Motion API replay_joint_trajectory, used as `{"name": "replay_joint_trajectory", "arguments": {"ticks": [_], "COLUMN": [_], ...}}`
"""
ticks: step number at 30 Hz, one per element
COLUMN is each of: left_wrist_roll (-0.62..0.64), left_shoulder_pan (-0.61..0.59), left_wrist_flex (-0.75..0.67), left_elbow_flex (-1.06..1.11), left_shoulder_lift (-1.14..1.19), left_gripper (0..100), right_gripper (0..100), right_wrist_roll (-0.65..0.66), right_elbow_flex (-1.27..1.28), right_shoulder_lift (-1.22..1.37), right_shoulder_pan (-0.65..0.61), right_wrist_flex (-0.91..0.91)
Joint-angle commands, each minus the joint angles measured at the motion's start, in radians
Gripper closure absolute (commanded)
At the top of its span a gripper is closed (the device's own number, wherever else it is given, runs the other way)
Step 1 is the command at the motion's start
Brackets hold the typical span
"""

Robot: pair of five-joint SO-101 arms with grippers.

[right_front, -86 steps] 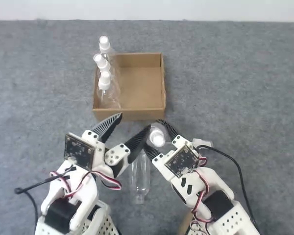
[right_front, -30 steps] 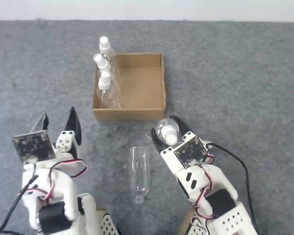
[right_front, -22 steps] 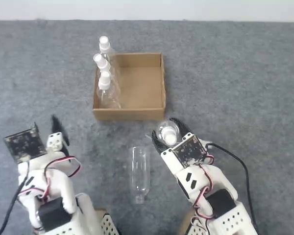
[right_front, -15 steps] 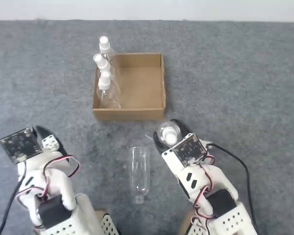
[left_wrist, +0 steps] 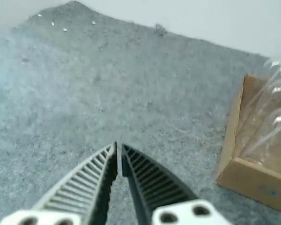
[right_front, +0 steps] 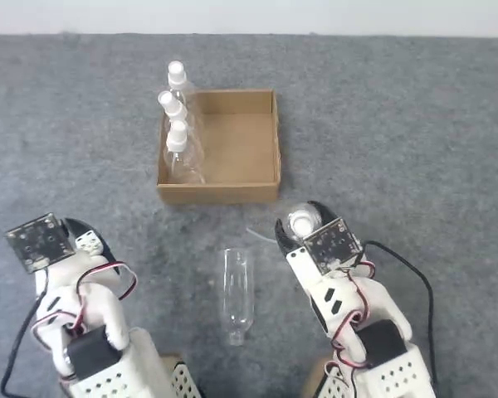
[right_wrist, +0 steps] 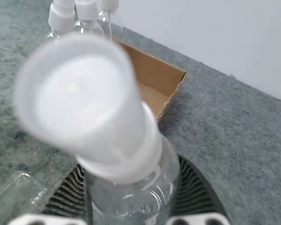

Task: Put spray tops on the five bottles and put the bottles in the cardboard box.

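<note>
Grey carpet (right_front: 398, 124) underfoot. Cardboard box (right_front: 232, 192) ahead, three capped spray bottles (right_front: 181, 149) standing at its left wall. Uncapped bottle (right_front: 237, 290) lies flat between my arms. My right gripper (right_front: 302, 220) clamps a capped bottle (right_wrist: 93, 103) upright, near the box's front right corner. My left gripper (left_wrist: 118, 149) is pinched nearly closed on nothing, over carpet.

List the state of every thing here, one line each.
box: open, partly filled.
boxed bottles: three, upright, spray tops on, along one box wall.
lying bottle: on its side on the carpet, no top.
held bottle: spray top on, gripped, lifted off the carpet.
right tool: shut on held bottle.
left tool: shut, empty.
</note>
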Motion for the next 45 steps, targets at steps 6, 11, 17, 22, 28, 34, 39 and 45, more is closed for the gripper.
{"name": "replay_joint_trajectory", "arguments": {"ticks": [6,11,17,22,28,34,39,45], "left_wrist_roll": [0.008,0.008,0.008,0.008,-0.006,-0.029,-0.031,-0.031], "left_shoulder_pan": [0.000,0.000,-0.002,-0.005,-0.006,-0.006,-0.006,-0.006], "left_wrist_flex": [-0.037,-0.037,-0.037,-0.037,-0.034,-0.032,-0.032,-0.031], "left_elbow_flex": [-0.008,-0.008,-0.008,-0.008,-0.008,-0.008,-0.008,-0.008], "left_shoulder_lift": [-0.017,-0.017,-0.017,-0.017,-0.017,-0.017,-0.017,-0.017], "left_gripper": [99,99,99,99,99,99,99,99], "right_gripper": [99.3,99.3,99.3,99.3,99.3,99.3,99.3,99.3], "right_wrist_roll": [-0.002,0.000,-0.008,-0.008,-0.009,-0.009,-0.009,-0.009], "right_elbow_flex": [-0.265,-0.370,-0.598,-0.741,-0.845,-0.928,-1.003,-1.086], "right_shoulder_lift": [-0.021,0.042,0.338,0.593,0.839,1.047,1.207,1.368], "right_shoulder_pan": [0.007,-0.030,-0.120,-0.128,-0.127,-0.127,-0.124,-0.111], "right_wrist_flex": [0.062,0.056,0.048,-0.036,-0.157,-0.282,-0.343,-0.412]}}
